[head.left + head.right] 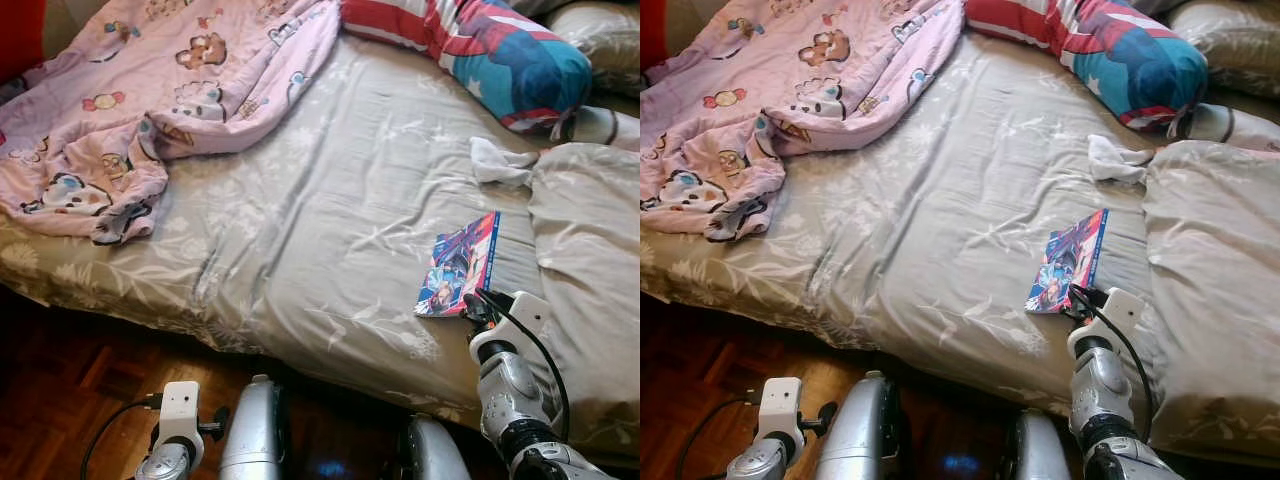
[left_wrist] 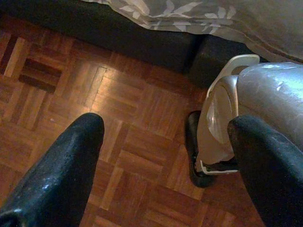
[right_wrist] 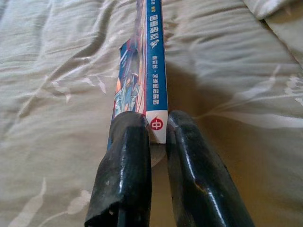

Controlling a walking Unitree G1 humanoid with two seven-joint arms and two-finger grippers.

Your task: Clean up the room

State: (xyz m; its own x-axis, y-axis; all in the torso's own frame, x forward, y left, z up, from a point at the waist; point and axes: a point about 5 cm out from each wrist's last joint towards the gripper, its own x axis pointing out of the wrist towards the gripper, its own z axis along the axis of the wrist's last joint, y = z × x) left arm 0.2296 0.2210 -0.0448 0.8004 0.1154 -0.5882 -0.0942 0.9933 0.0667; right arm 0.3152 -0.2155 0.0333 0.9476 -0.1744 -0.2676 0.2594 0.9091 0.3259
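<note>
Right gripper (image 3: 158, 125): I am pinching the comic book (image 1: 458, 266) by its near spine end.
Comic book: lying on my grey bedsheet (image 1: 330, 200), one edge lifting.
Left gripper (image 2: 165, 142): hanging spread over parquet floor (image 2: 118, 118).

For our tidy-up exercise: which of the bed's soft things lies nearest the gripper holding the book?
The folded grey bedding, just right of the book; small white cloth, pink blanket and striped pillow lie farther.
</note>
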